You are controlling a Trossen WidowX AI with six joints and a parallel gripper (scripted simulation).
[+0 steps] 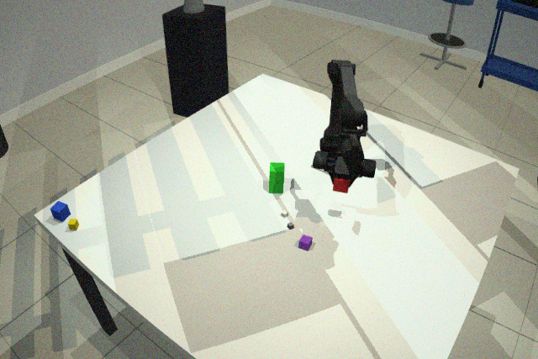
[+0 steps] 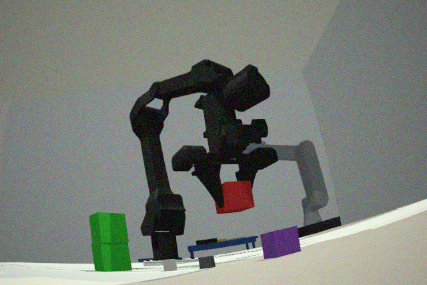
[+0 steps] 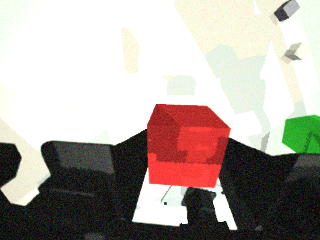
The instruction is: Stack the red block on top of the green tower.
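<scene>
The gripper (image 2: pixel 230 190), clamped on the red block (image 2: pixel 235 197) above the table (image 1: pixel 391 268), risks toppling the green tower (image 2: pixel 109 241) if it approaches too low.

Grey walls (image 1: pixel 87 7) meet a beige tiled floor (image 1: pixel 277 42). A black pedestal (image 1: pixel 195 60) stands behind the white surface (image 1: pixel 391 268); a blue stool (image 1: pixel 451 24) and blue cart (image 1: pixel 508 42) sit far right.

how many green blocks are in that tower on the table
2: the lower green block sits on the table, and the upper green block rests squarely on it. Nothing appears hidden behind them.
</scene>
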